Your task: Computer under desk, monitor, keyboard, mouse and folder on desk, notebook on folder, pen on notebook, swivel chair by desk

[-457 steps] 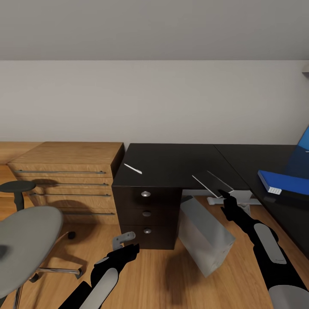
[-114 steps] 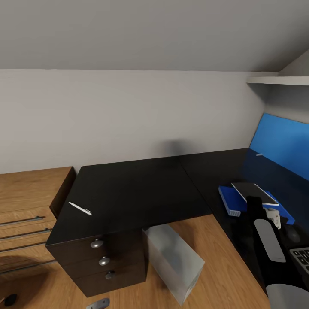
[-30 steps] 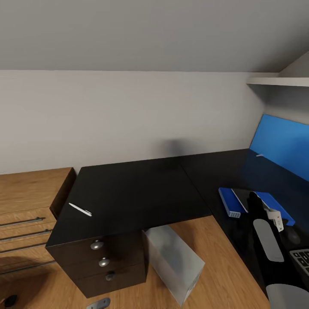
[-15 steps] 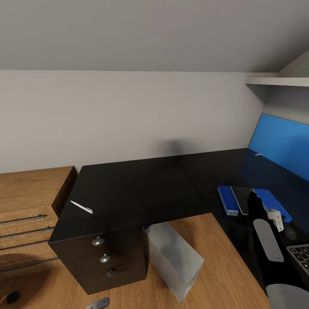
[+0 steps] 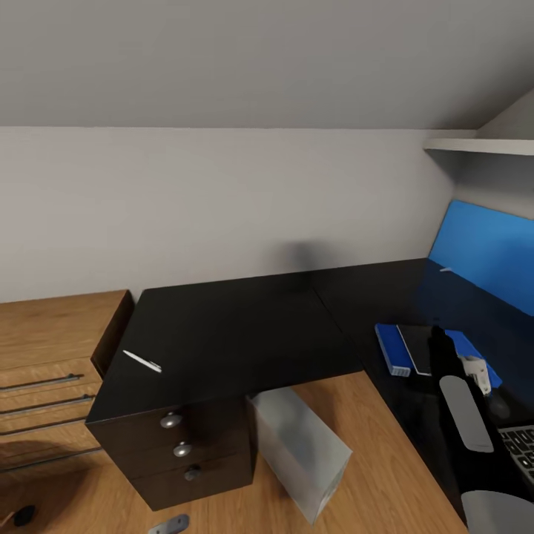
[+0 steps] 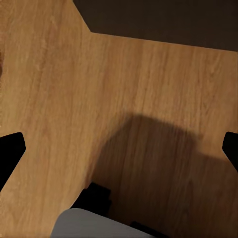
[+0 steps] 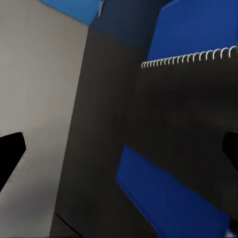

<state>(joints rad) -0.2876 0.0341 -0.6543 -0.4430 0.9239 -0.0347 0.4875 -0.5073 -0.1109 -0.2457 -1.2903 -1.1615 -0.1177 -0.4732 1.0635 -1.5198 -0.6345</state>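
A dark spiral notebook (image 5: pixel 417 348) lies flat on the blue folder (image 5: pixel 391 348) on the right wing of the black desk (image 5: pixel 237 334). My right gripper (image 7: pixel 119 148) hovers open just above the notebook (image 7: pixel 183 114), with the folder (image 7: pixel 163 198) showing around it. A white pen (image 5: pixel 142 361) lies near the desk's left edge, above the drawers (image 5: pixel 172 420). The grey computer (image 5: pixel 300 452) stands tilted on the floor beneath the desk. A corner of the keyboard (image 5: pixel 521 447) shows beside my right arm. My left gripper (image 6: pixel 119 148) hangs open over the wooden floor.
A wooden chest (image 5: pixel 44 348) with bar handles adjoins the desk on the left. A bright blue panel (image 5: pixel 482 252) stands along the desk's far right, under a wall shelf (image 5: pixel 482 144). Bare wood floor (image 5: pixel 386 475) lies in the desk's inner corner.
The notebook, held tilted above the folder 3.8 s ago, now lies on it with my right gripper let go. The view has shifted slightly over the last second.
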